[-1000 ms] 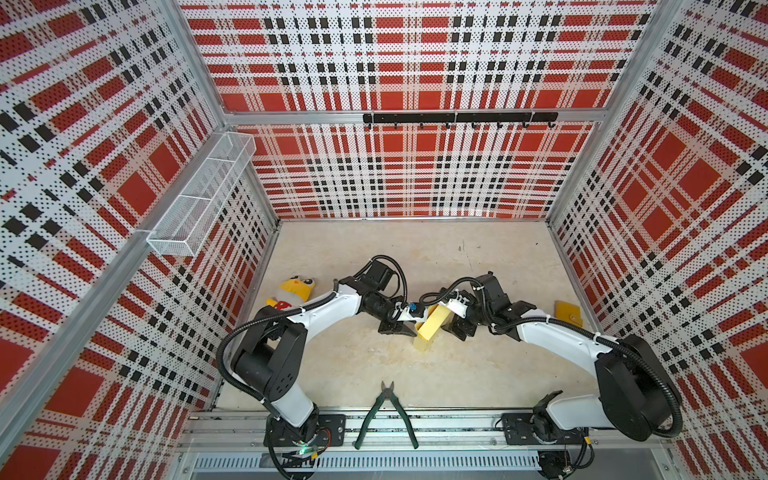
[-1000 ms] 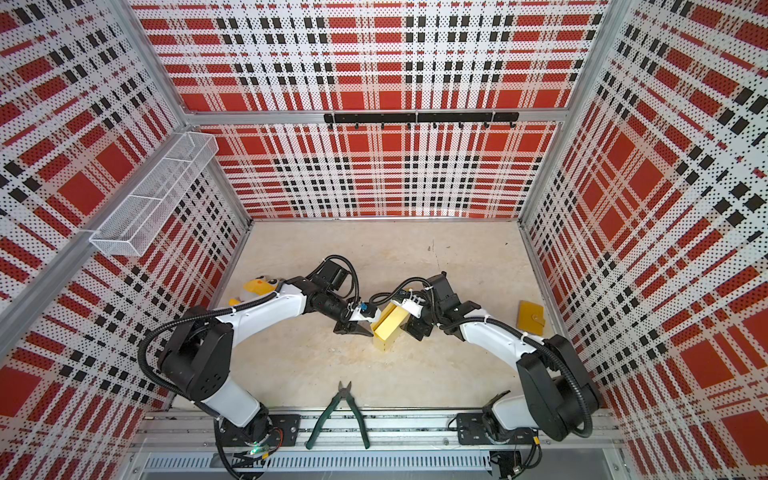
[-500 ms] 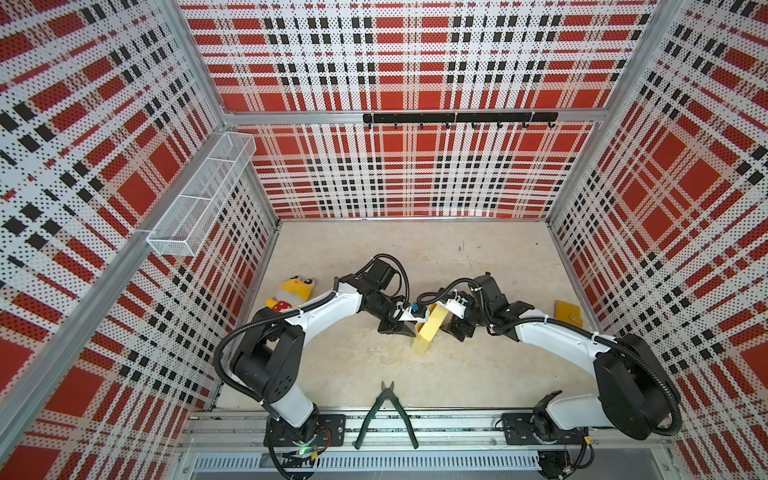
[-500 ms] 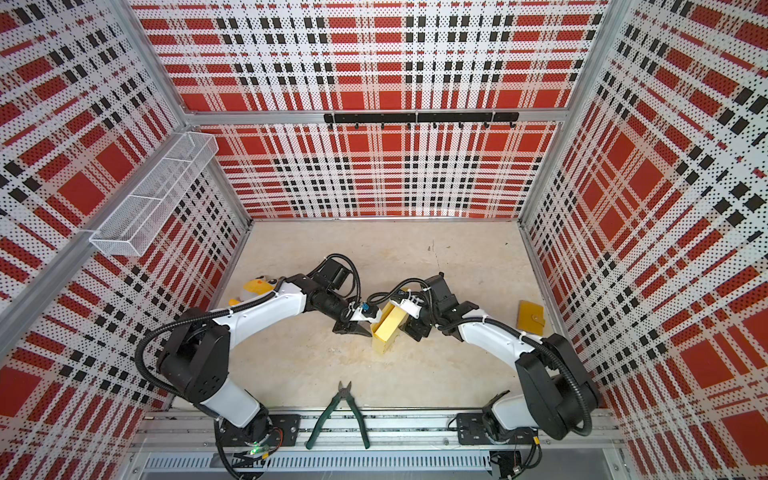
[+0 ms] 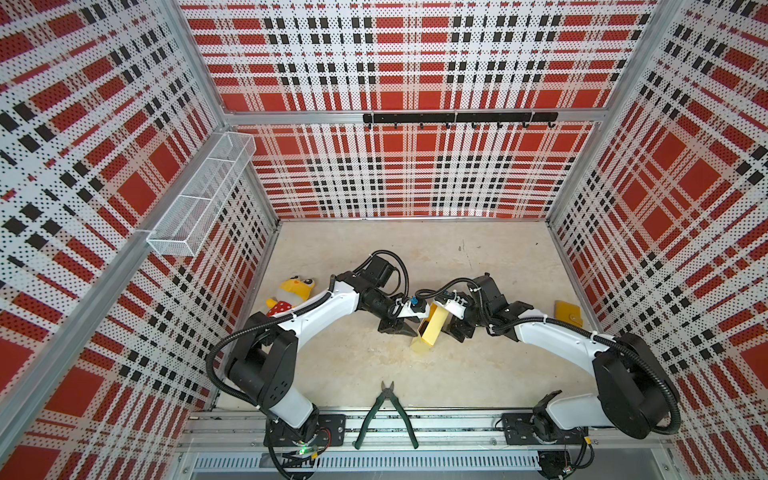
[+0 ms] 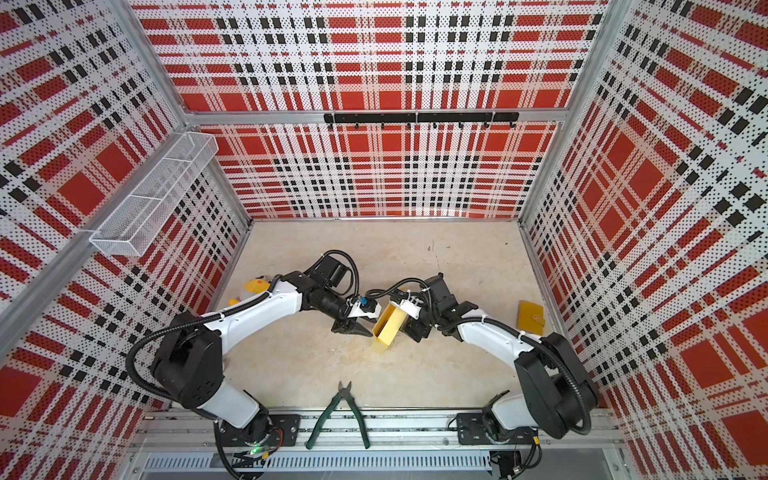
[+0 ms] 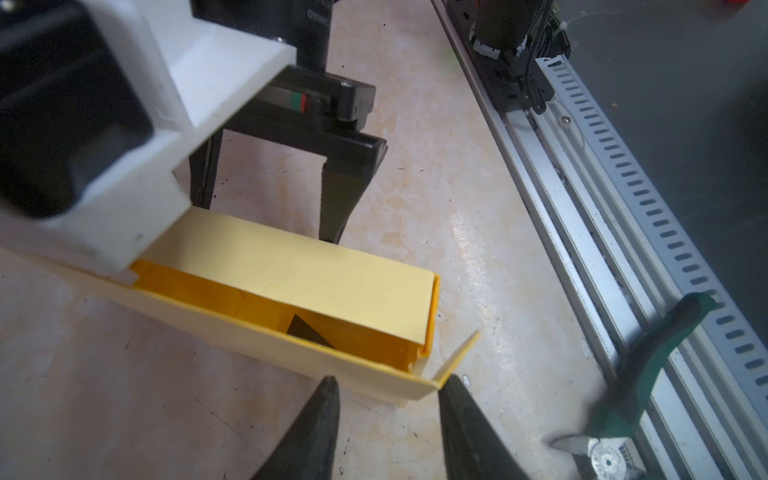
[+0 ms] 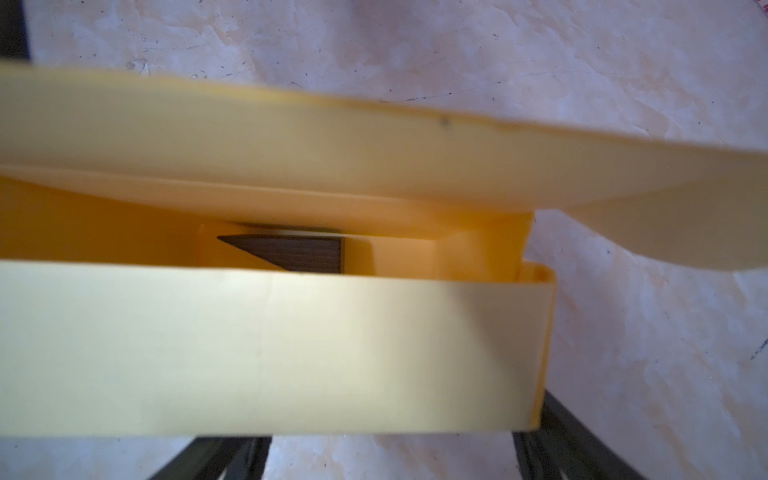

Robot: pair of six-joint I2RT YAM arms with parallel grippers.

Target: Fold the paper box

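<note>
The paper box is a pale yellow, part-folded carton. It leans between both grippers in both top views, its lower end on the floor. My left gripper is open, its tips just outside the box's near wall; one tip touches the folded corner flap. My right gripper stands open and wide behind the far wall. That wall covers its fingers, so their tips are hidden. A dark wedge shows inside the box; I cannot tell what it is.
Green-handled pliers lie on the front rail. A yellow plush toy sits by the left wall. A small orange-yellow flat piece lies at the right wall. A wire basket hangs on the left wall.
The box's lower end has slid a little toward the front and now leans more steeply. The left jaws have opened slightly. The right arm has barely moved.
</note>
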